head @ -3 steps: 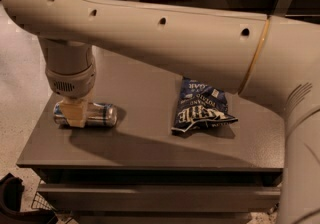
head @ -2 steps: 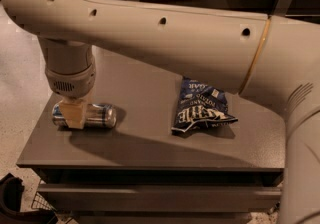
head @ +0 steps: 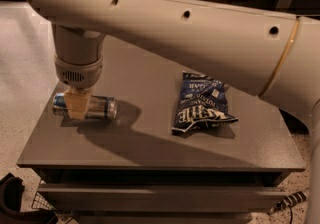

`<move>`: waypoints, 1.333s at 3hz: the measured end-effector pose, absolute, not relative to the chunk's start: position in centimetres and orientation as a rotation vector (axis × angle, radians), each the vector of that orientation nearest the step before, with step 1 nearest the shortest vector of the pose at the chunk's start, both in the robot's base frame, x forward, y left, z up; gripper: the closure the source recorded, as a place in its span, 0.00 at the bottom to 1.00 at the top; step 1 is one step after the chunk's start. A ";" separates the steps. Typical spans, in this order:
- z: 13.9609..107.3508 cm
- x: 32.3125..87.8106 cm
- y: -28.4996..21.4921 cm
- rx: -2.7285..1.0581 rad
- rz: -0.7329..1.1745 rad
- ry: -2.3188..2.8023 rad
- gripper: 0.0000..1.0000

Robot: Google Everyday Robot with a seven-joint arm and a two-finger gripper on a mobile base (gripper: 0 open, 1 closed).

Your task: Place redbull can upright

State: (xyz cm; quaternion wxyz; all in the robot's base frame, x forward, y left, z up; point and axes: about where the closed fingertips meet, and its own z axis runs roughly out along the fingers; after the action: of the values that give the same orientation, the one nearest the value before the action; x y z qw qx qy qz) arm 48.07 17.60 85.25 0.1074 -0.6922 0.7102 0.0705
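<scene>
One redbull can (head: 100,108) just above the worktop (head: 150,143), and it's held on its side, lengthwise over the front-left part of the top, close to the left edge. Blue shows at its left end, silver toward the right end. One claw (head: 78,108), and it's right down at the can's middle, hanging straight from the pale wrist above, set across the can. The claw has clamped the can. The big cream arm (head: 185,23) sweeps across the whole back of the worktop, from the right side over to the left. One dark blue chip bag (head: 200,105) with white lettering lies flat right of centre, well apart from the can.
</scene>
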 end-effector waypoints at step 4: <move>87.3 50.4 14.5 -1.555 0.708 1.782 1.00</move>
State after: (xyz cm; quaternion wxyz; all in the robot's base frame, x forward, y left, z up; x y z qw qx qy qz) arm 50.42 14.54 87.27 0.3300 -0.5946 0.6813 0.2709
